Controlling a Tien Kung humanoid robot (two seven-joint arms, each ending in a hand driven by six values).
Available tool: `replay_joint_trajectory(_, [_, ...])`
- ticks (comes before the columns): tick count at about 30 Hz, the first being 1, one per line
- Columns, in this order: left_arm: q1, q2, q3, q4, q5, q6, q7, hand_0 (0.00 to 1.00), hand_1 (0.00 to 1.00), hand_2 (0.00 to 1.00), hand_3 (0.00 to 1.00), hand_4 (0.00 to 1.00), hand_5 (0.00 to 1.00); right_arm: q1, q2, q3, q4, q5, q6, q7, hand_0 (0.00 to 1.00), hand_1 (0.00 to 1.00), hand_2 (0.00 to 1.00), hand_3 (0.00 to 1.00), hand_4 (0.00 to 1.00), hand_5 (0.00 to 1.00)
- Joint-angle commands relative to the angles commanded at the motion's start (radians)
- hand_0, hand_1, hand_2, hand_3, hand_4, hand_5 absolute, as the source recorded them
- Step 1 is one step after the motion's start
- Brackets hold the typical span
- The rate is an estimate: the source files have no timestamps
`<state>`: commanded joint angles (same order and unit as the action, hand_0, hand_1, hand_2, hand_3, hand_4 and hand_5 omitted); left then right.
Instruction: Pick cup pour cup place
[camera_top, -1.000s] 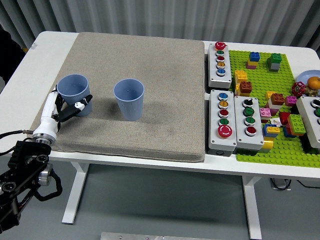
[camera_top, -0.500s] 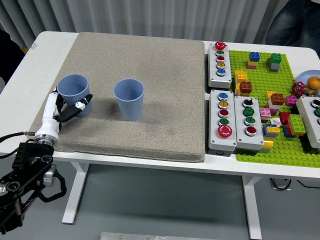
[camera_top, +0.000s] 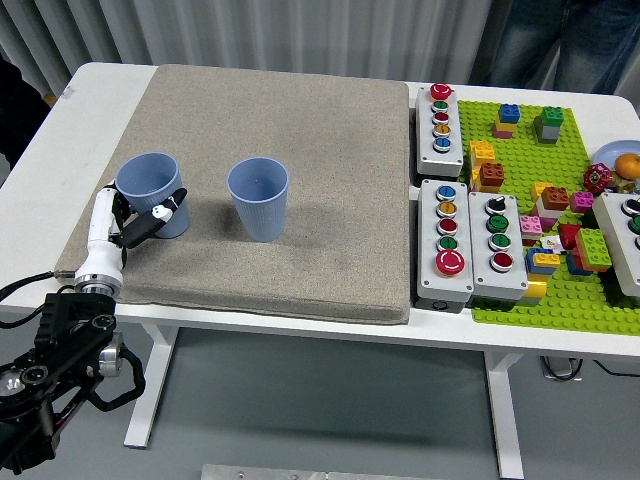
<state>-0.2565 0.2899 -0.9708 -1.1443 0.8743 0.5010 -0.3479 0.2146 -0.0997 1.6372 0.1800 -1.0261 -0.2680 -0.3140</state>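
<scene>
Blue-grey cup (camera_top: 150, 188), upright on beige mat (camera_top: 330, 130): left hand (camera_top: 135, 222) clamped around it for lifting; second cup (camera_top: 258, 198) nearby awaits pouring.

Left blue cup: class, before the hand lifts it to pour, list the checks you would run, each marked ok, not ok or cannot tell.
1. Left hand has fingers around the left blue cup: ok.
2. Grip is firm enough to lift: cannot tell.
3. Left blue cup stands upright on the grey mat: ok.
4. Receiving cup is upright, mouth open, apart from the held cup: ok.
5. Mat between the two cups is free of objects: ok.
6. Contents of the left blue cup: cannot tell.
</scene>
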Motion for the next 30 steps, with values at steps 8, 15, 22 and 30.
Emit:
replay_joint_trajectory(8, [0.025, -0.006, -0.021, -0.047, 0.052, 0.032, 0.0, 0.475, 0.524, 0.685, 0.578, 0.817, 0.21, -0.002, 0.0, 0.002, 0.0, -0.004, 0.001, -0.002, 0.701, 0.625, 0.559, 0.567, 0.002, 0.036])
replay_joint_trajectory(15, [0.052, 0.013, -0.078, -0.151, 0.23, 0.065, 0.045, 0.457, 0.51, 0.659, 0.573, 0.815, 0.217, -0.007, 0.0, 0.005, 0.0, -0.008, 0.001, -0.002, 0.701, 0.625, 0.56, 0.566, 0.002, 0.034])
replay_joint_trajectory(22, [0.043, 0.081, -0.075, -0.249, 0.398, 0.06, 0.137, 0.455, 0.504, 0.657, 0.572, 0.802, 0.199, -0.011, -0.001, 0.008, 0.0, -0.013, 0.002, -0.002, 0.701, 0.625, 0.56, 0.567, 0.002, 0.027])
replay_joint_trajectory(30, [-0.017, 0.143, -0.029, -0.27, 0.615, 0.051, 0.242, 0.46, 0.504, 0.657, 0.576, 0.783, 0.174, -0.007, -0.005, 0.002, 0.0, -0.003, 0.0, 0.001, 0.701, 0.625, 0.56, 0.566, 0.002, 0.024])
